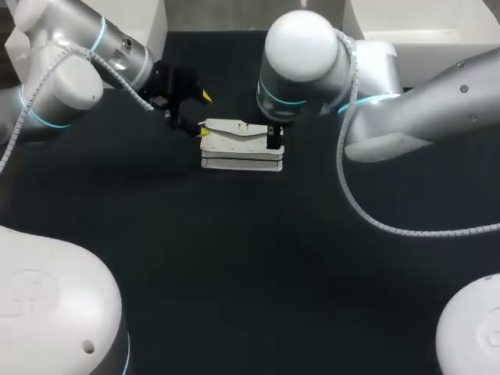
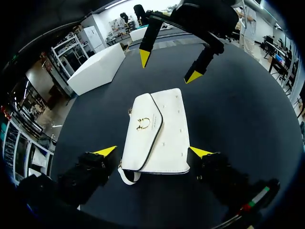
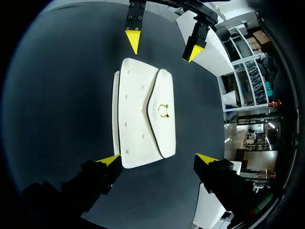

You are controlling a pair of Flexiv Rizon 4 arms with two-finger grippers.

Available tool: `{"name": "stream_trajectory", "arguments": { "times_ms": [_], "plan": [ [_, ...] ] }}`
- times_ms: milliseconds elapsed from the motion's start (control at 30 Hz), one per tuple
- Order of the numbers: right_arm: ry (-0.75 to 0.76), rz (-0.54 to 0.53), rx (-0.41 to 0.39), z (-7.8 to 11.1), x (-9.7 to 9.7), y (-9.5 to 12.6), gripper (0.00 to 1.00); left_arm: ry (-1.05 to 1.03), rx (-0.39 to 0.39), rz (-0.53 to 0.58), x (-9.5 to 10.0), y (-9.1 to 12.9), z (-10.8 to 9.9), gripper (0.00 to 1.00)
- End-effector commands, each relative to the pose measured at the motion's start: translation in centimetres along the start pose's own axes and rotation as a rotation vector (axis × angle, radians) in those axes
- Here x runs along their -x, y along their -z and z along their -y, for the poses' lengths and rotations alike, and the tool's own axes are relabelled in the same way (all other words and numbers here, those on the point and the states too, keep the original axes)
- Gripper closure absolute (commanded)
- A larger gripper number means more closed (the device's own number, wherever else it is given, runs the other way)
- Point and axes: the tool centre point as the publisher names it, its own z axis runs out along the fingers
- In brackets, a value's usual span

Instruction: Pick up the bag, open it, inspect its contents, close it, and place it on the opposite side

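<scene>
White flap handbag (image 1: 242, 146) lies flat on the dark worktop (image 1: 250, 273), upper middle of the frame. Left jaws, open, straddle its left end; right jaws, open, stand over its right end.

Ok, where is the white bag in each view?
Head view: bag lies flat, just above the picture's centre.
Left wrist view: just ahead of the open left hand.
Right wrist view: just ahead of the open right hand.
Shared landmark: its dark-edged flap.
</scene>
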Motion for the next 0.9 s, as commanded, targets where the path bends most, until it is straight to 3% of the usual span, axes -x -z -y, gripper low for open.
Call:
{"name": "stream_trajectory", "arguments": {
  "times_ms": [33,100,133,733,900],
  "plan": [
    [-0.009,-0.093,-0.017,-0.3,0.7,0.4,0.0,0.036,0.026,-0.067,-0.1,1.4,-0.3,0.0],
    [-0.046,-0.118,-0.016,0.1,0.9,0.6,0.0,0.056,0.062,-0.087,-0.3,1.7,-0.7,0.0],
    [-0.047,-0.118,-0.029,0.6,0.9,0.8,0.0,0.043,0.139,-0.063,-0.5,2.1,-1.2,0.0],
    [-0.047,-0.118,-0.029,0.6,0.9,0.8,0.0,0.043,0.139,-0.063,-0.5,2.1,-1.2,0.0],
    [-0.406,-0.344,-0.135,3.2,3.1,0.1,0.0,0.463,0.157,-0.064,0.7,3.5,-1.4,0.0]
  ]
}}
